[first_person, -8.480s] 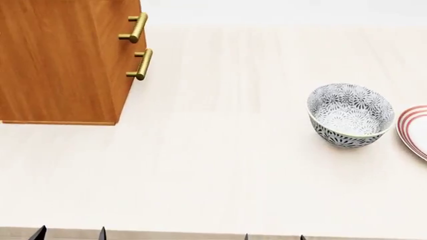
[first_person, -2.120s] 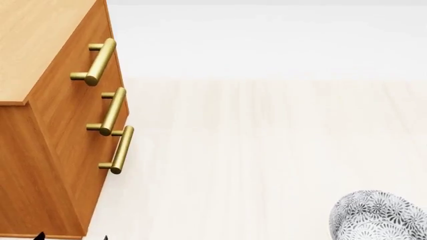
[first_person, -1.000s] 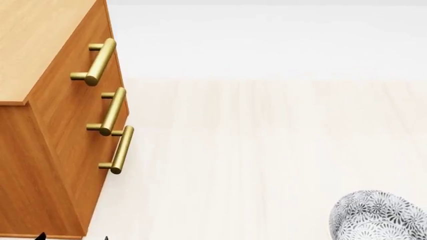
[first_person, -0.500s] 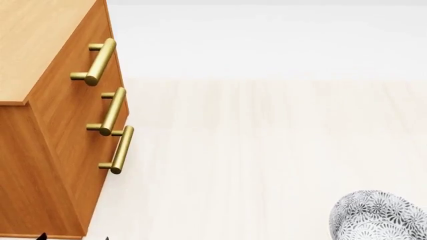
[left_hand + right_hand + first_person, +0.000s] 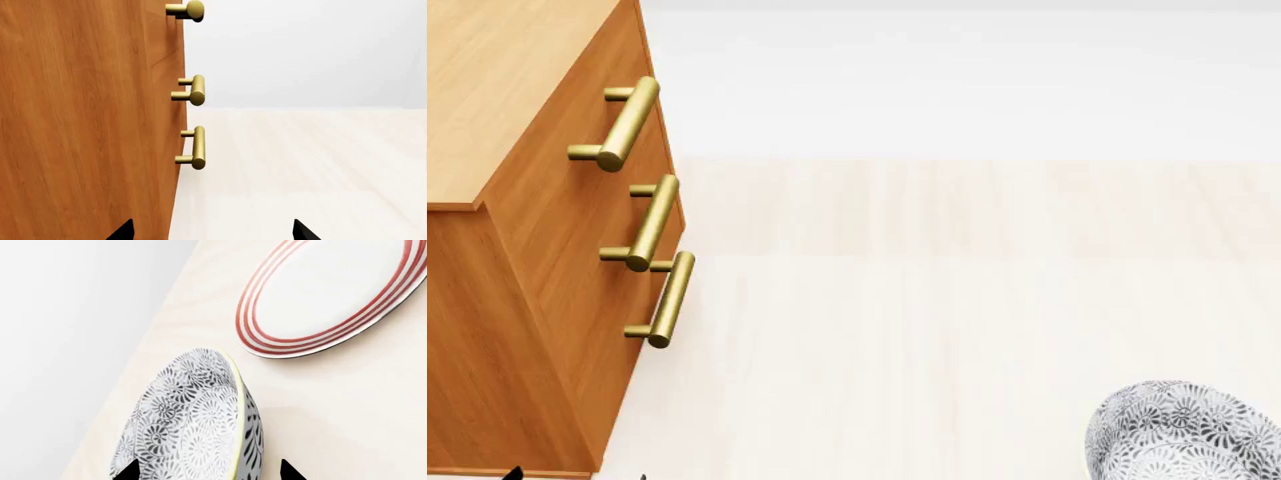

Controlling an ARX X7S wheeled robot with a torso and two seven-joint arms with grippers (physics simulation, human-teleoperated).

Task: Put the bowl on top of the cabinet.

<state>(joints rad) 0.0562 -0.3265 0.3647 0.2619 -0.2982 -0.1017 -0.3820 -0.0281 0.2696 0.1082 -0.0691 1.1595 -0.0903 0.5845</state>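
Observation:
The bowl (image 5: 1185,432), white with grey-black flowers, stands on the table at the head view's lower right, cut off by the frame edge. In the right wrist view the bowl (image 5: 193,415) lies between the two dark tips of my right gripper (image 5: 210,472), which is open and straddles its rim. The orange-brown cabinet (image 5: 507,300) with a lighter top and three brass handles stands at the left. My left gripper (image 5: 213,234) is open and holds nothing, close to the cabinet (image 5: 80,125) near its front corner. Only the left gripper's (image 5: 577,476) tips show in the head view.
A flat white plate (image 5: 327,290) with red rings lies on the table just beyond the bowl. The pale wood table (image 5: 934,320) stretches between cabinet and bowl. Brass handles (image 5: 647,225) stick out from the cabinet's front.
Since 8.5 s ago the head view has shifted: the cabinet's top now shows and the bowl sits low at the right. Over the last second nothing visibly moved.

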